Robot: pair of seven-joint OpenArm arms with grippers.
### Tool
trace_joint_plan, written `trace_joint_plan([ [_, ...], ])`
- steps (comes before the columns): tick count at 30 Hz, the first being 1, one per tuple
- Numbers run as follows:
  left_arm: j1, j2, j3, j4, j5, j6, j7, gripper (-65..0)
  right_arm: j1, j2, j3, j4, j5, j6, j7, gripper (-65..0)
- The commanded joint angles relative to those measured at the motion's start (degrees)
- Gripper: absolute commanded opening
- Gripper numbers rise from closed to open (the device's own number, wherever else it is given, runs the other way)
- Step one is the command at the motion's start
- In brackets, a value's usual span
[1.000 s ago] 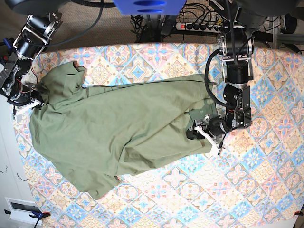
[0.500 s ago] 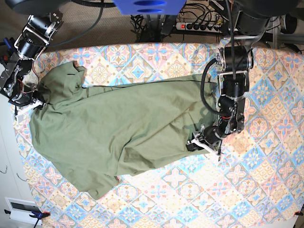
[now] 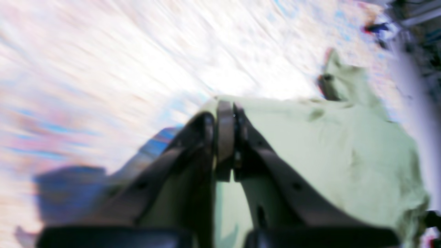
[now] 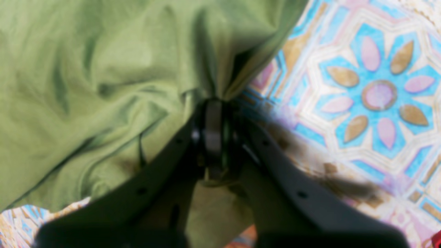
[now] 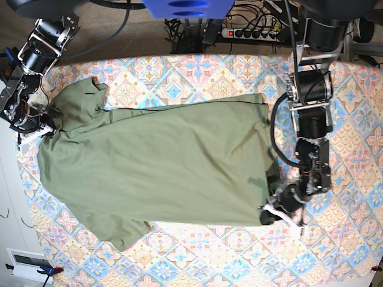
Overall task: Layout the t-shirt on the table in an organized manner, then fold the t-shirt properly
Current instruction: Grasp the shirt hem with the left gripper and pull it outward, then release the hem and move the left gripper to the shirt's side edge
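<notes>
Left hand farther out, t-shirt corner pinched.

White power strip with red switch, tangled black cables, brown floor beyond

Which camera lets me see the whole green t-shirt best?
The base view: the whole t-shirt lies spread across the table there. The right wrist view gives only bunched cloth at the right gripper; the left wrist view is blurry, showing part of it.
</notes>
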Motion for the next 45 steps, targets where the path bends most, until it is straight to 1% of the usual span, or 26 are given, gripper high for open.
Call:
trace_joint_plan([
  [1, -2.0, -1.5, -0.2, 2.6, -0.9, -0.4, -1.3, -65.0, 1.0, 1.5, 0.3, 1.0, 0.8, 0.3, 0.8, -62.9],
  [4, -2.6, -4.8, -0.2, 3.5, -0.9, -0.4, -1.6, -65.0, 1.0, 1.5, 0.2, 1.0, 0.8, 0.3, 0.8, -62.9],
  [6, -3.7, -6.2, -0.2, 3.5, -0.6, -0.4, -2.0, -65.0, 1.0, 1.5, 0.2, 1.0, 0.8, 0.3, 0.8, -62.9],
  [9, -3.9, -8.0, 0.1, 3.2, -0.2, -0.4, -4.6, -65.0, 0.9, 1.5, 0.1, 1.0, 0.8, 0.3, 0.7, -62.9],
  [12, -3.9, -8.9, 0.1, 3.1, 1.2, -0.2, -6.2, -65.0, 0.9, 1.5, 0.1, 1.0, 0.8, 0.3, 0.5, -62.9],
  [14, -3.9, -8.9, 0.1, 3.1, 4.4, 1.4, -7.2, -64.8, 0.9, 1.5, 0.1, 1.0, 0.8, 0.3, 0.5, -62.9],
  [16, -3.7, -8.9, 0.1, 3.1, 7.5, 3.4, -8.2, -59.3, 0.9, 1.5, 0.1, 1.0, 0.8, 0.3, 0.4, -62.9],
  [18, -3.5, -8.8, 0.1, 3.0, 10.1, 6.6, -8.5, -49.1, 0.9, 1.5, 0.1, 1.0, 0.8, 0.3, 0.3, -62.8],
  [20, -3.2, -8.7, 0.1, 2.9, 11.2, 8.7, -8.1, -39.6, 0.9, 1.5, 0.1, 1.0, 0.8, 0.3, 0.3, -62.8],
  [21, -2.4, -8.7, 0.1, 2.6, 11.1, 8.9, -8.1, -34.5, 0.8, 1.5, 0.1, 1.0, 0.8, 0.3, 0.2, -62.8],
  [23, -1.5, -8.8, 0.1, 2.2, 11.0, 8.9, -8.1, -26.8, 0.8, 1.5, 0.0, 1.0, 0.8, 0.3, 0.2, -62.8],
  [25, 0.4, -8.8, 0.1, 2.3, 10.9, 8.9, -8.0, -21.7, 0.8, 1.5, 0.0, 1.0, 0.8, 0.3, 0.2, -62.8],
  [26, 1.4, -8.8, 0.1, 2.6, 10.9, 8.9, -7.4, -21.0, 0.8, 1.5, 0.0, 1.0, 0.8, 0.3, 0.2, -62.8],
  [27, 2.5, -8.8, 0.0, 2.8, 10.7, 8.8, -5.7, -21.4, 0.8, 1.4, 0.0, 1.0, 0.8, 0.3, 0.1, -62.8],
  [29, 5.0, -8.8, -0.1, 5.8, 9.4, 8.8, -0.8, -23.1, 0.8, 1.0, 0.0, 1.0, 0.8, 0.3, 0.1, -62.8],
  [31, 10.7, -8.9, -0.2, 13.5, 5.8, 8.8, 5.5, -25.8, 0.8, 0.8, 0.0, 1.0, 0.8, 0.3, 0.1, -62.8],
  [33, 17.9, -9.9, -0.9, 23.9, 0.9, 8.8, 10.3, -28.8, 0.8, 0.8, 0.0, 1.0, 0.8, 0.3, 0.1, -62.8],
  [36, 27.2, -10.2, -4.2, 36.0, -4.5, 8.8, 14.9, -31.5, 0.8, 0.8, 0.0, 1.0, 0.8, 0.3, 0.1, -62.8],
  [40, 36.6, -10.2, -8.1, 45.9, -7.9, 8.8, 20.2, -31.9, 0.8, 0.8, 0.0, 1.0, 0.8, 0.3, 0.1, -62.8],
  [43, 41.3, -10.2, -9.2, 50.7, -9.1, 8.8, 21.8, -32.1, 0.7, 0.8, 0.0, 1.0, 0.8, 0.3, 0.1, -62.8],
  [45, 44.2, -10.2, -9.2, 53.5, -9.4, 8.8, 21.8, -32.1, 0.7, 0.8, 0.0, 1.0, 0.8, 0.3, 0.1, -62.8],
])
